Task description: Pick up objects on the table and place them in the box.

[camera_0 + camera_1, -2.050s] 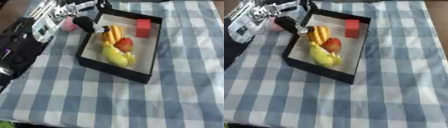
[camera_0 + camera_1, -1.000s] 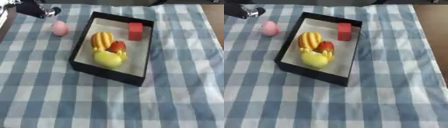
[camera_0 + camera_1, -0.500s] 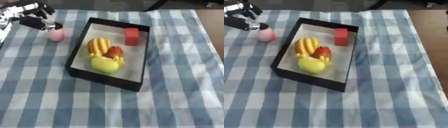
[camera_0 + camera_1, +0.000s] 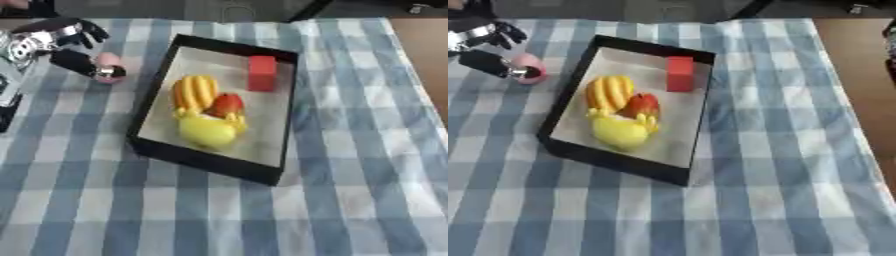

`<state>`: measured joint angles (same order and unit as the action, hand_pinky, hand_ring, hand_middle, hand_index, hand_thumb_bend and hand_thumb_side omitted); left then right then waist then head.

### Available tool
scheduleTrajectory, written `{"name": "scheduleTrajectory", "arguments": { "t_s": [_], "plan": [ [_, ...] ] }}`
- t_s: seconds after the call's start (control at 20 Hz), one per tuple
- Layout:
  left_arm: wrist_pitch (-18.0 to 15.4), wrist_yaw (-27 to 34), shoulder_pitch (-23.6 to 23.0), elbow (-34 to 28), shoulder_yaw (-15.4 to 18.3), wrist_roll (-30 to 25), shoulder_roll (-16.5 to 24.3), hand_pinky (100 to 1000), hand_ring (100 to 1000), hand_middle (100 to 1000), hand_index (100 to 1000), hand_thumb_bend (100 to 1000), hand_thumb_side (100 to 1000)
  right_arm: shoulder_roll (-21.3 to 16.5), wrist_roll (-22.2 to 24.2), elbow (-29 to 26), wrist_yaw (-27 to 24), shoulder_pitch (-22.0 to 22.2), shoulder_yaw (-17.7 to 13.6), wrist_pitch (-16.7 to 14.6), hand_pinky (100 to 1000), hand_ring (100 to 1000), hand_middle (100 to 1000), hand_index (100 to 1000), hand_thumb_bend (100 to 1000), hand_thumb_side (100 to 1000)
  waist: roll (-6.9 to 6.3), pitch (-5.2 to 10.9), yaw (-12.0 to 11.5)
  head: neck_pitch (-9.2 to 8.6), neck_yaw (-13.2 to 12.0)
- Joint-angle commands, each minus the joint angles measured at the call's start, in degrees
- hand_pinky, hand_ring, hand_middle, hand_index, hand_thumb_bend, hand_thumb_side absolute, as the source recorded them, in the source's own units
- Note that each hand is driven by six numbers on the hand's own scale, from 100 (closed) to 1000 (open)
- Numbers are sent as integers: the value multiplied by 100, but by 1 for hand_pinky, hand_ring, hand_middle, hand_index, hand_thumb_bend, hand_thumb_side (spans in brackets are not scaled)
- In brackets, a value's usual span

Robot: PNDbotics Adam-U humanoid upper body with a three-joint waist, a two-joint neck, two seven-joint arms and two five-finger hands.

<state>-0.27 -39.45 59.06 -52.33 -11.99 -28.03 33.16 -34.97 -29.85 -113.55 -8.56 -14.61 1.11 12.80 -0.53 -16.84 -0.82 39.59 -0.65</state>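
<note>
Left eye view: left hand (image 4: 61, 47) has returned beside box (image 4: 282, 115), fingers still open beside pink object (image 4: 108, 64); final pickup probably underway.

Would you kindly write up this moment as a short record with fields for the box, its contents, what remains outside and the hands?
box: black box with a pale floor, askew on the checked tablecloth
in the box: red block, orange ridged item, red fruit, yellow item
outside the box: pink object, left of the box
left hand: left hand at the pink object, thumb beside it; not grasped yet
right hand: just in view at the right edge
</note>
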Motion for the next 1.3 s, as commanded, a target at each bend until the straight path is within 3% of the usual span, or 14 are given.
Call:
{"name": "scheduleTrajectory", "arguments": {
  "t_s": [0.05, 0.3, 0.55, 0.8, 0.85, 1.1, 1.3],
  "plan": [
    [2, -285, 158, 108, 108, 117, 74, 883, 797, 797, 886, 623, 471, -79, 9, -104, 39, -56, -22, 20, 795, 827, 616, 778, 100, 660, 59, 8, 14, -56, -55],
    [113, -653, 195, 307, 210, 458, 5, 880, 795, 794, 884, 590, 428, -53, 24, -104, 51, -57, -1, 45, 795, 827, 616, 779, 100, 663, 57, -16, 48, -69, -108],
    [226, -859, 215, 481, 278, 712, -54, 864, 785, 776, 859, 462, 382, -24, 25, -104, 71, -42, 14, 82, 796, 827, 616, 779, 100, 667, 54, -49, 82, -79, -150],
    [340, -961, 224, 569, 280, 735, -87, 829, 757, 729, 745, 278, 178, -9, 17, -104, 81, -29, 14, 93, 796, 828, 616, 779, 100, 668, 51, -60, 96, -64, -175],
    [353, -966, 222, 560, 265, 689, -81, 822, 749, 713, 724, 243, 101, -7, 13, -104, 82, -23, 13, 97, 796, 828, 616, 779, 100, 669, 48, -58, 94, -56, -174],
    [420, -940, 243, 302, 220, 588, -41, 810, 720, 681, 660, 127, 119, -11, 16, -104, 77, -9, 18, 108, 796, 828, 617, 779, 100, 659, 37, -28, 80, -19, -174],
    [352, -604, 283, -608, 62, 646, 59, 802, 691, 668, 659, 100, 116, -46, 14, -104, 74, -5, -9, 75, 796, 827, 617, 779, 100, 651, 29, 12, 62, 31, -170]
  ]
}}
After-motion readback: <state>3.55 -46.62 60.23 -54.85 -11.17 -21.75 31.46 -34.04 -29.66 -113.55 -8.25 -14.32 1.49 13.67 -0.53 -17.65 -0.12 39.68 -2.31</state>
